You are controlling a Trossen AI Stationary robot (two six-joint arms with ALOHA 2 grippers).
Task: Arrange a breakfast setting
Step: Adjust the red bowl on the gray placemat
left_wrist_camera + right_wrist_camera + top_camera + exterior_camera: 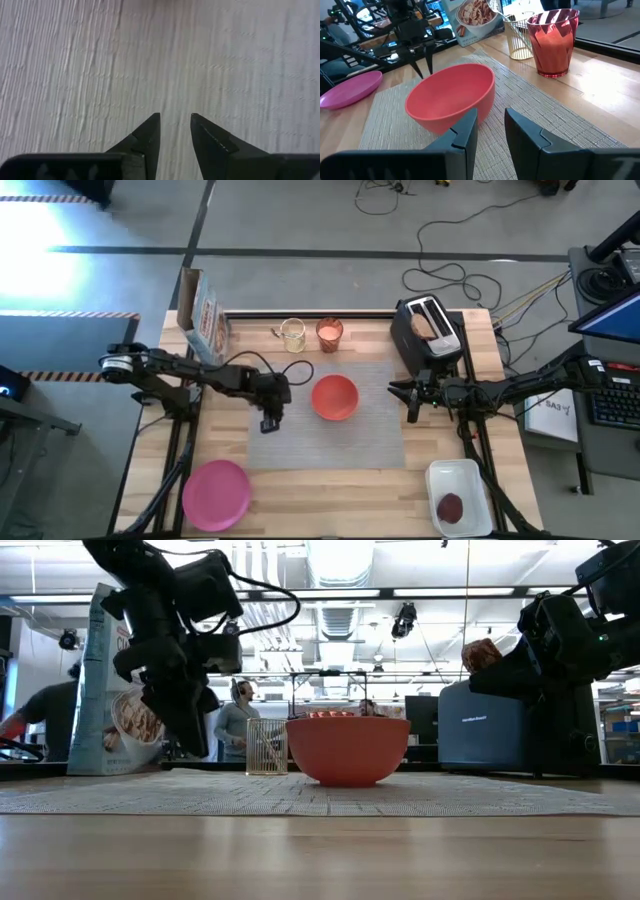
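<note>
A grey woven placemat (325,430) lies mid-table with a red bowl (334,397) standing on it. My left gripper (270,423) hangs open over the mat's left part, fingers pointing down, empty; the left wrist view shows only the mat (150,60) below it. My right gripper (410,402) is open and empty at the mat's right edge, facing the bowl (451,96). A pink plate (216,493) lies at the near left. A glass of orange drink (329,332) stands behind the mat. A toast slice (425,325) sticks up from the toaster. A dark red patty (450,507) lies in a white tray.
A black toaster (428,330) stands at the far right. A cereal box (203,320) stands at the far left. A gold wire cup (292,334) holding a metal spoon (496,9) stands next to the orange drink. The white tray (470,478) sits at the near right corner.
</note>
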